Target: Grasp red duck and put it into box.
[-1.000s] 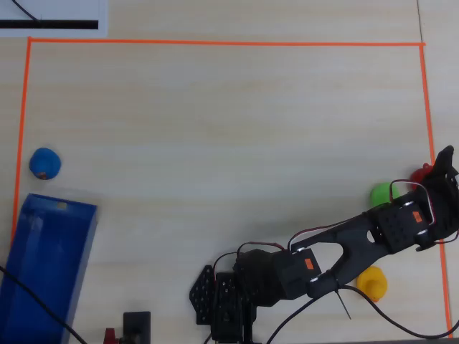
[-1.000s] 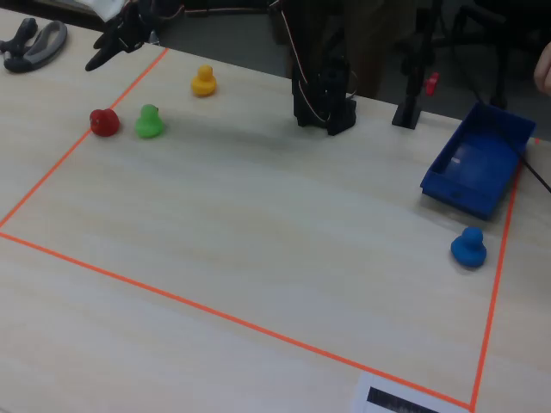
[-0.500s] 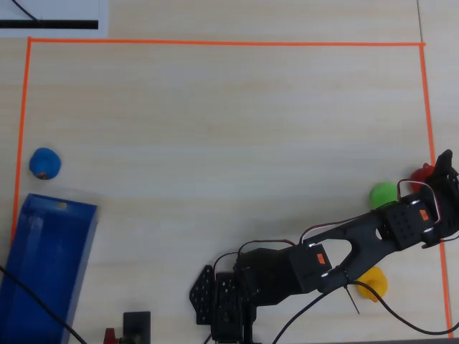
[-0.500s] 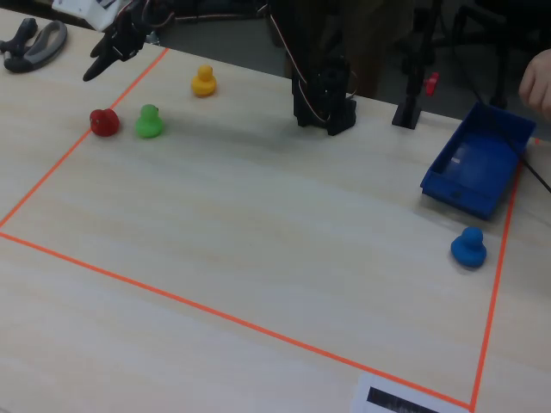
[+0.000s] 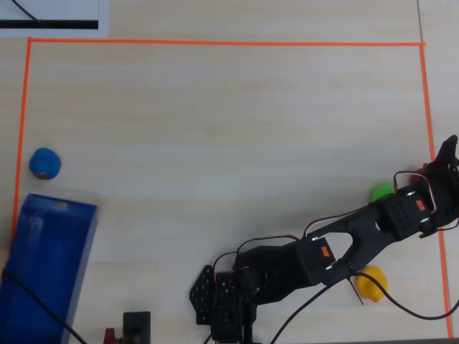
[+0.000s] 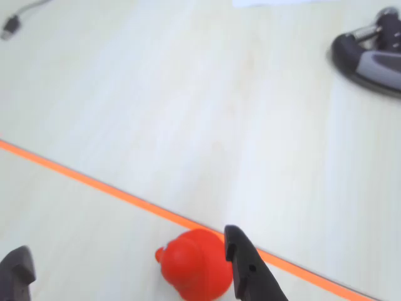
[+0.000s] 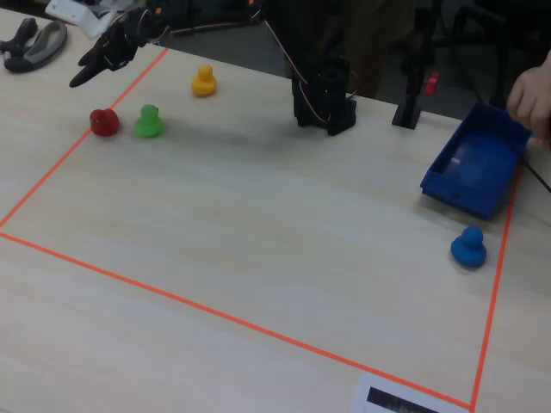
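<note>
The red duck [image 7: 105,121] sits on the table just inside the orange tape line, next to the green duck [image 7: 149,121]. In the wrist view the red duck [image 6: 194,264] lies between my open jaws, close against the right finger [image 6: 247,269] and far from the left finger [image 6: 15,273]. My gripper [image 7: 86,73] hangs open above the duck. In the overhead view my gripper [image 5: 446,154] is at the right tape edge and partly hides the red duck. The blue box [image 5: 43,265] stands at the far lower left; it also shows in the fixed view [image 7: 478,168].
The green duck [image 5: 381,191] and a yellow duck [image 5: 371,283] lie beside my arm. A blue duck [image 5: 45,163] sits near the box. A grey tool [image 6: 369,53] lies beyond the orange tape [image 6: 94,182]. A person's hand [image 7: 532,96] is at the box.
</note>
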`<state>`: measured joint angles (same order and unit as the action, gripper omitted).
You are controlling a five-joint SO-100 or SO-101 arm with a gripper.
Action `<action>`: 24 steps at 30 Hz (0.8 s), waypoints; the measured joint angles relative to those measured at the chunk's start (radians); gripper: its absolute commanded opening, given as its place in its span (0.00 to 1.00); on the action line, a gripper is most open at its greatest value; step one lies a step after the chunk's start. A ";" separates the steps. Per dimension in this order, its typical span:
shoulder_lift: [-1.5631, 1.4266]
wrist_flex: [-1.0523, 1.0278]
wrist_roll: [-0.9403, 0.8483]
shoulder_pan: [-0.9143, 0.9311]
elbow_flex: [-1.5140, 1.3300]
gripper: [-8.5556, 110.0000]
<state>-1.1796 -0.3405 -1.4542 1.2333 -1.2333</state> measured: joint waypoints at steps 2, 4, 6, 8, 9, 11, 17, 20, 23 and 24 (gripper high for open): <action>0.020 0.048 0.000 0.000 -0.008 0.41; 0.040 0.080 0.000 -0.002 -0.011 0.41; 0.057 0.087 -0.002 0.002 -0.011 0.41; 0.071 0.091 -0.011 0.005 -0.011 0.41; 0.077 0.095 -0.018 0.008 -0.011 0.41; 0.091 0.104 -0.038 0.011 -0.011 0.41; 0.137 0.112 -0.089 0.023 -0.009 0.41; 0.149 0.121 -0.092 0.029 -0.009 0.41; 0.158 0.123 -0.098 0.032 -0.009 0.41; 0.160 0.123 -0.098 0.031 -0.009 0.41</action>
<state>-1.0201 -0.2178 -1.5524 1.2640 -1.2425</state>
